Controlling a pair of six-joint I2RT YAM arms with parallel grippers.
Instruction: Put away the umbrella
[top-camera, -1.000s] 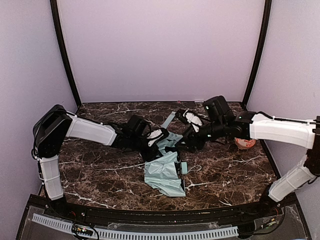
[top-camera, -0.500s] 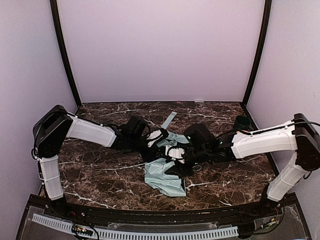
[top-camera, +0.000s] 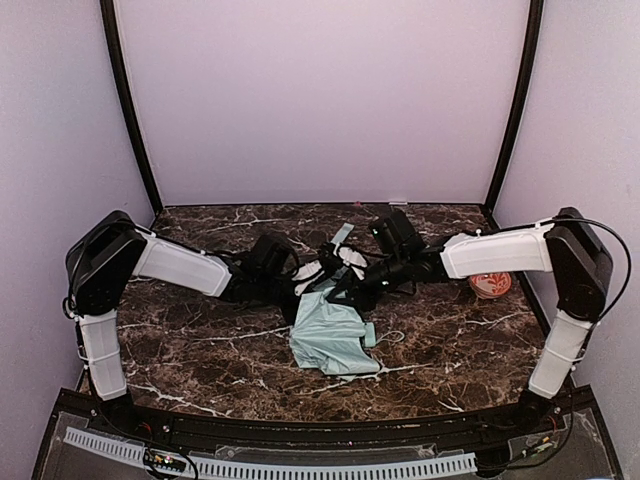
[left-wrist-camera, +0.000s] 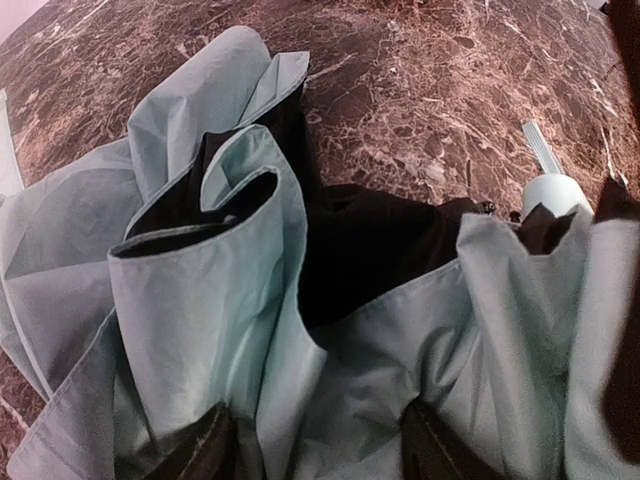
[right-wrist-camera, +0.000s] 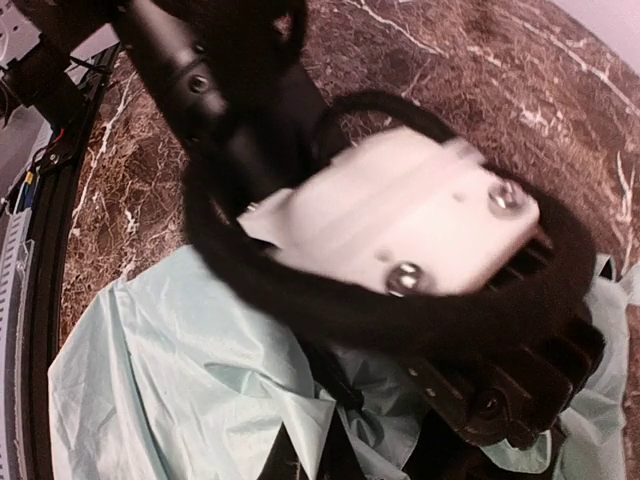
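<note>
**Gathering the slack canopy so it can be wrapped tight**

On the dark marbled table (top-camera: 200, 340), the compact folding umbrella of pale mint-green fabric with a black underside (top-camera: 330, 335) lies loose at the centre. The left jaws pinch a bunched fold of its canopy. The right jaws sit just beside them, and I cannot tell whether they are open or closed. Best, I judge, to use the left hold as an anchor while the right takes a neighbouring pleat, avoiding the short mint handle (left-wrist-camera: 553, 190) and its thin cord (top-camera: 393, 337).
</note>
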